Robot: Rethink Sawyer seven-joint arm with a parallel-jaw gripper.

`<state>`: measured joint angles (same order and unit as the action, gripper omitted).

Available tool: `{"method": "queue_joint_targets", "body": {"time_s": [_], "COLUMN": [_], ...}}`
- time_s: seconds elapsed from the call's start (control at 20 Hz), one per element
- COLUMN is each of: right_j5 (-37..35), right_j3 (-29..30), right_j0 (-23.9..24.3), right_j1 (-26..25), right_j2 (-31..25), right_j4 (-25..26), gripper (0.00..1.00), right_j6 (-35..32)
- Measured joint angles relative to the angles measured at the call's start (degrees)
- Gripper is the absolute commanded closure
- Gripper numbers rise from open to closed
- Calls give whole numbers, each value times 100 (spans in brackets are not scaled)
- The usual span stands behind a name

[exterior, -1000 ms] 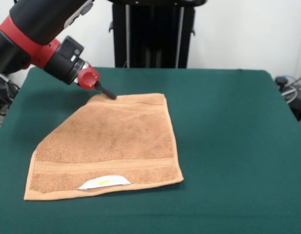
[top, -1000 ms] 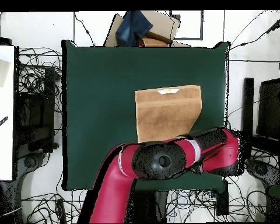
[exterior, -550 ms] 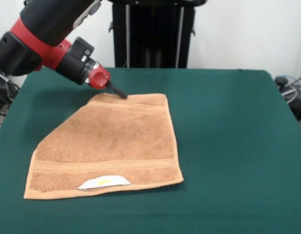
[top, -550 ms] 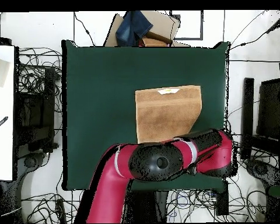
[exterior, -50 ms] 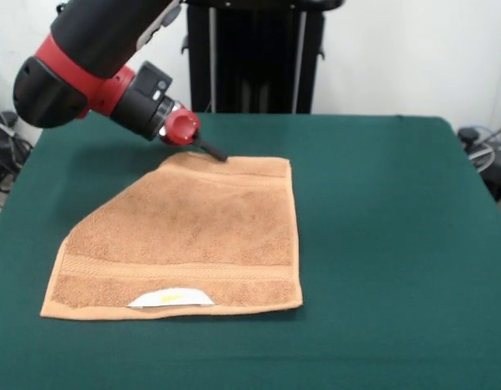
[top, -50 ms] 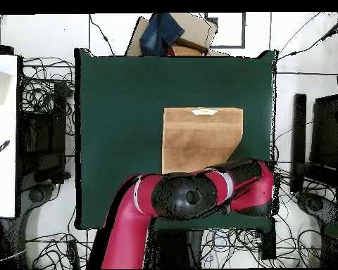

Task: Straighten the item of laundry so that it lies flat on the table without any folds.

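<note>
Green table [exterior, -50 ms: 380, 203] bears towel [exterior, -50 ms: 189, 236] (corner folded).

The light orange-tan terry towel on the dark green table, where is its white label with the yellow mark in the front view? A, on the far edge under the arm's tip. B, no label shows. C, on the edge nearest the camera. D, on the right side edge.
C: the white label lies on the hem of the light orange-tan terry towel nearest the camera, across the towel from the gripper at the far edge.
</note>
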<state>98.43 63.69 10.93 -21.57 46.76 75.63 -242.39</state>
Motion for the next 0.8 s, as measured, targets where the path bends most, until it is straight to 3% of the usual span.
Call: {"method": "queue_joint_targets", "body": {"time_s": [0.8], "right_j5": [-904], "right_j3": [587], "right_j0": [-189], "right_j1": [380], "right_j2": [85], "right_j4": [-62], "gripper": [100], "right_j6": [247]}}
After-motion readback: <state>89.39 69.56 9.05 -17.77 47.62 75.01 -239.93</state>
